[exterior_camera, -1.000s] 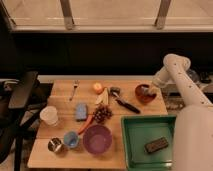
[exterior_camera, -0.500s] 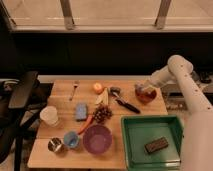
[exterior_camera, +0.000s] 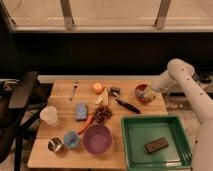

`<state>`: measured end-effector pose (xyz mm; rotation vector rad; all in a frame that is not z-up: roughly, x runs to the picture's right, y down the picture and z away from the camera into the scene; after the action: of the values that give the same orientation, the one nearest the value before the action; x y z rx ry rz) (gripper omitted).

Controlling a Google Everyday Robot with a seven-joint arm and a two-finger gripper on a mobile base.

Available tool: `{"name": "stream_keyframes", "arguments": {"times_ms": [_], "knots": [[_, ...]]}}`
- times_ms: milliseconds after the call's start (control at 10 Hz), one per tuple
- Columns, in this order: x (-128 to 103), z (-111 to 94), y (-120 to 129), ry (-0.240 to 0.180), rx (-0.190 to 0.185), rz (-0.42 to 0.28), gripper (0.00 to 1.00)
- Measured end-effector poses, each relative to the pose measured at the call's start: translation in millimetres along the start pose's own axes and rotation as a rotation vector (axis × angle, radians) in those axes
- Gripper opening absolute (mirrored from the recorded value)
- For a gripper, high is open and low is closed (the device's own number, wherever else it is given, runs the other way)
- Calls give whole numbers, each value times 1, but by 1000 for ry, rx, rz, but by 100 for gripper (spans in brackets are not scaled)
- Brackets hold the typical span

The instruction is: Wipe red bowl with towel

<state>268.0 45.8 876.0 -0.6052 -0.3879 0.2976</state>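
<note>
- The red bowl (exterior_camera: 145,93) sits at the right end of the wooden table (exterior_camera: 60,102), in the middle right of the frame, near the table's far right corner.
- The gripper (exterior_camera: 148,90) reaches down from the white arm (exterior_camera: 180,75) at the right and sits at the bowl's rim; its fingers are closed.
- A pale wad, the towel (exterior_camera: 141,90), shows at the bowl, right by the gripper's tip; whether the fingers pinch it is hard to make out.
- Just left of the bowl lies a dark-handled tool (exterior_camera: 125,102), running diagonally toward the frame's centre.
- Further left, near the table's far edge, is an orange fruit (exterior_camera: 98,88), with a pale yellowish item (exterior_camera: 102,97) just below it.
- A fork (exterior_camera: 74,90) lies toward the upper left of the table.
- Mid-table are a flat blue sponge (exterior_camera: 81,112), a carrot (exterior_camera: 86,124) and a brown cluster (exterior_camera: 103,113) close together.
- A purple bowl (exterior_camera: 97,139) stands at the near edge, with a small blue bowl (exterior_camera: 71,139) and a metal cup (exterior_camera: 55,145) to its left.
- A white cup (exterior_camera: 49,115) stands at the left edge of the table.
- A green tray (exterior_camera: 131,150) fills the lower right, holding a dark rectangular block (exterior_camera: 156,145).
- A black chair (exterior_camera: 20,100) stands at the left of the frame.
</note>
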Motion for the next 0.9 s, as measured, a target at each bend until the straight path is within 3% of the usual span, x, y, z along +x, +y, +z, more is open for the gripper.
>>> {"name": "stream_keyframes", "arguments": {"times_ms": [400,600,900], "knots": [[35,-11,-14,101,20,48,0],[31,-6,-34,114,40,51,0],[12,5,-45,112,49,20,0]]}}
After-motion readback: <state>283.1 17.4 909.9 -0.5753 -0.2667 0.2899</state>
